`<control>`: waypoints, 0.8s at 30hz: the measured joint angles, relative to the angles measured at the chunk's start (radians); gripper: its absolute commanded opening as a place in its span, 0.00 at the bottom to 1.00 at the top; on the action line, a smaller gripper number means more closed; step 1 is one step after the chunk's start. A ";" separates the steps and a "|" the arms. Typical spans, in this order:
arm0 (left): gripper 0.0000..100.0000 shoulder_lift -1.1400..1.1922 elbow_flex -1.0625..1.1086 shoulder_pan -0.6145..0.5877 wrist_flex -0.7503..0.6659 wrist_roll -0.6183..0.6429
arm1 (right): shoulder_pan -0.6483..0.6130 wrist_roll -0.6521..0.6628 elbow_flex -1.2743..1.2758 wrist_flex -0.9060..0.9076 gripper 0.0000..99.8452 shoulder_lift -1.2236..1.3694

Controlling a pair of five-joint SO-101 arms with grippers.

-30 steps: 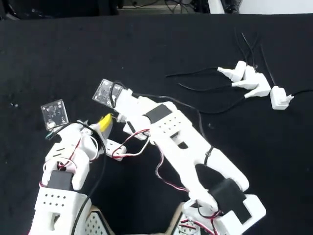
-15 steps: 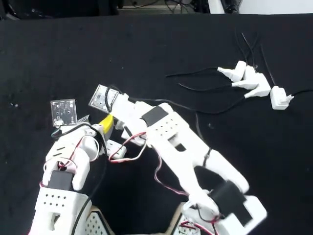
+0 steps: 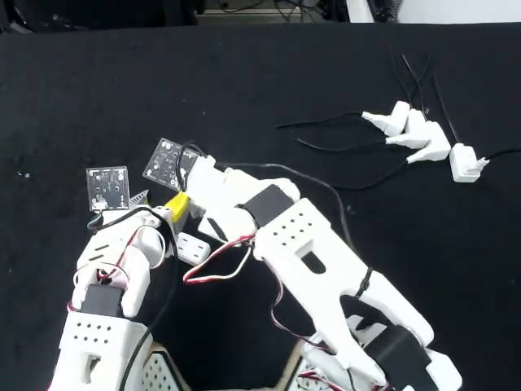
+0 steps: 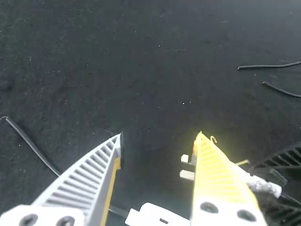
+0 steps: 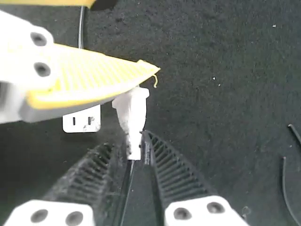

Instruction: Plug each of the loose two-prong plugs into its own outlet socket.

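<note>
The right gripper [image 5: 128, 141] is clenching its jaws on the plug [image 5: 131, 110], apparently aiming for the socket [image 5: 82, 123]; the left gripper [image 4: 159, 135] is hovering, released.

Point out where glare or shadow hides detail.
High view: the cluster of white plastic plugs glares against the matte black table, and thin black cables nearly vanish. Right wrist view: the held white two-prong plug is overbright; the dark ribbed right gripper sits in shadow.

In the right wrist view the plug's [image 5: 132, 113] prongs and part of the outlet [image 5: 82, 121] are hidden behind a yellow finger [image 5: 94, 77]. In the left wrist view the outlet [image 4: 153, 216] is cut off by the edge.
</note>
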 measured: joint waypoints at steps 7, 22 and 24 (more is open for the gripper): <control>0.25 0.000 0.000 0.000 0.000 0.003 | 0.000 -0.092 0.000 0.000 0.01 0.000; 0.25 0.000 0.000 -0.002 0.000 0.003 | 0.000 -0.264 0.000 -0.072 0.01 0.000; 0.25 0.000 0.000 -0.002 0.000 0.003 | -0.006 -0.265 0.000 -0.072 0.01 0.000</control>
